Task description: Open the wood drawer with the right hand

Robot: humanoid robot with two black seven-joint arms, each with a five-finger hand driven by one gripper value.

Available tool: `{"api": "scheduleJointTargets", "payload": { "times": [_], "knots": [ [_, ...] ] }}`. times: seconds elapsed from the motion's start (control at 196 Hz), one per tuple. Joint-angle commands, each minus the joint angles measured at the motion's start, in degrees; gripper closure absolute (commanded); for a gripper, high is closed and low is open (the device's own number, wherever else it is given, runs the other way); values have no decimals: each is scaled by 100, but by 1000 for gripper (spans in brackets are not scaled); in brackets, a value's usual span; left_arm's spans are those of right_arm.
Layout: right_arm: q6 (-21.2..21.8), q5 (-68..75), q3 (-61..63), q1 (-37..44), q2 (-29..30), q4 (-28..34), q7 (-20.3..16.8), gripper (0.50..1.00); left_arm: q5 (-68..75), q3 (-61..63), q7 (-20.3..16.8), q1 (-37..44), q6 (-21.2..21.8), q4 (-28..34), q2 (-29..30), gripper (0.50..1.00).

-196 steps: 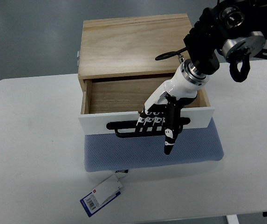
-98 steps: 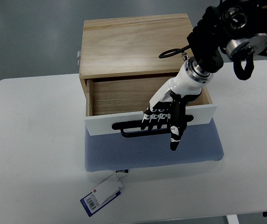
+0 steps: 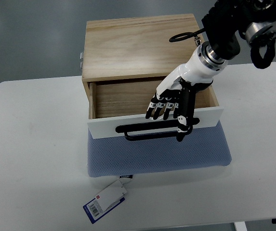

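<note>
The wood box (image 3: 138, 45) stands on a blue mat (image 3: 159, 154), and its drawer (image 3: 128, 98) is pulled out, showing a bare wooden floor. The drawer has a white front panel (image 3: 104, 129) with a black bar handle (image 3: 142, 132). My right hand (image 3: 170, 124) comes in from the upper right and hovers over the drawer front. Its fingers (image 3: 163, 109) lie loosely bent above the panel's top edge, off the handle. The thumb (image 3: 181, 126) points down across the handle's right end. The hand holds nothing.
A white table (image 3: 32, 159) carries the mat and box. A white and blue barcode tag (image 3: 105, 201) lies in front of the mat's left corner. A black cable loop (image 3: 183, 36) hangs near my right wrist over the box lid.
My right fingers have come off the black handle and moved up and back over the drawer's front edge. The drawer stays pulled out, shifted slightly right since the first frame.
</note>
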Motion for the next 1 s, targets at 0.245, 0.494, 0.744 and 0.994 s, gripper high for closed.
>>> {"api": "scheduleJointTargets", "payload": {
  "times": [0.245, 0.494, 0.744, 0.994],
  "knots": [
    [1, 65, 728, 202, -808, -521, 41, 556, 8, 0, 0, 0, 6, -17, 0, 500],
    [1, 91, 2089, -852, -1327, -1953, 920, 556, 17, 0, 0, 0, -3, -44, 0, 500],
    [-1082, 100, 4630, -3155, -966, -3386, 1949, 556, 26, 0, 0, 0, -3, -70, 0, 500],
    [-1390, 100, 7443, -5150, 440, -5056, 2810, 556, 35, -8, 0, 0, -3, -79, 0, 500]
  ]
}}
